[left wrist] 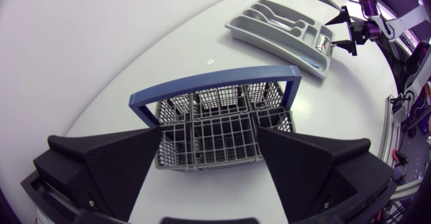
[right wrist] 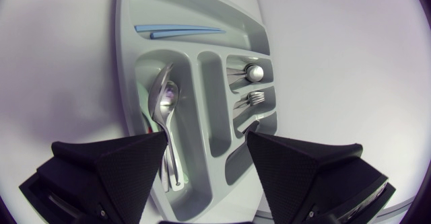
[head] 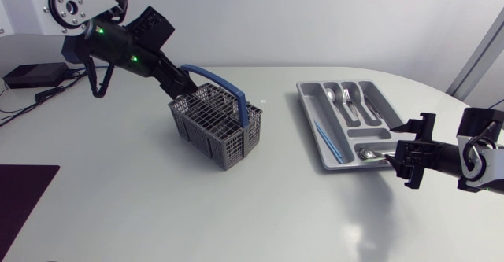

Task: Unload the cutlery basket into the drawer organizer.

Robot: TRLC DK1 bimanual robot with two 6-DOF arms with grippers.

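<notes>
- Left gripper (left wrist: 210, 131) sits closest, its 2 fingers spread apart with nothing between them, above the back left end of the cutlery basket (left wrist: 222, 140).
- Under its blue handle (left wrist: 209, 86), every basket cell that shows looks empty, though the deepest corners are hidden.
- On the table (head: 157, 207) the basket stands left of centre, and the drawer organizer (head: 311, 124) lies well apart to its right.
- Right gripper (right wrist: 206, 135) hangs over the organizer's near right end, fingers apart and holding nothing.
- Spoons (right wrist: 165, 99) lie in the slot beneath it, forks (right wrist: 252, 99) are in a smaller slot beside them, and a blue stick (right wrist: 178, 30) is in the long slot on the left.
- Judgement: unloading looks nearly or fully finished, and the step in hand is the release of a spoon.
- Next move: lift the right arm straight up clear of the organizer's rim, then check the basket for leftovers.
</notes>
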